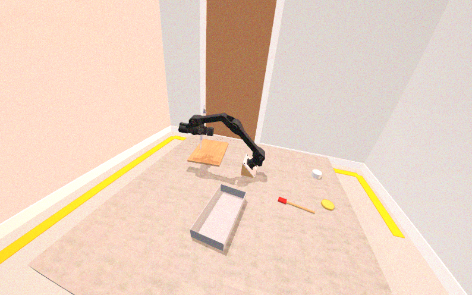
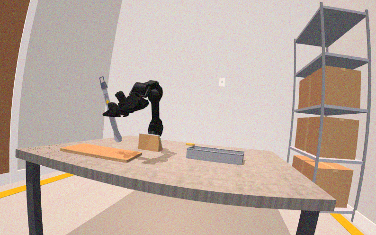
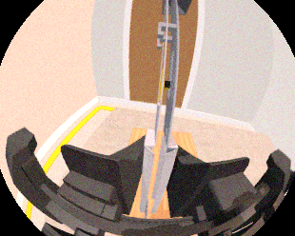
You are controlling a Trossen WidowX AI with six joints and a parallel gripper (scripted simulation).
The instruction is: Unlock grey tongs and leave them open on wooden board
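Observation:
My gripper [image 1: 201,130] [image 2: 109,112] [image 3: 159,167] is shut on the grey tongs [image 2: 114,126] [image 3: 171,107], high above the table. The tongs stand steeply, leaning a little, with the hinge end and its loop up and the rounded tips down. Their two arms are close together, with a narrow gap in the wrist view. Whether the lock is engaged cannot be told. The wooden board [image 1: 214,149] [image 2: 81,149] [image 3: 186,140] lies flat, below and near the held tongs. The grey roasting tin [image 1: 207,239] [image 2: 212,157] has no tongs on it.
A brown block [image 1: 246,170] [image 2: 149,142] stands by the arm's base. A red-headed brush-like tool [image 1: 282,200], a yellow disc [image 1: 327,204] [image 2: 190,144] and a white round object [image 1: 317,173] lie on the arm's other side from the board. A shelf rack [image 2: 322,87] stands beyond the table.

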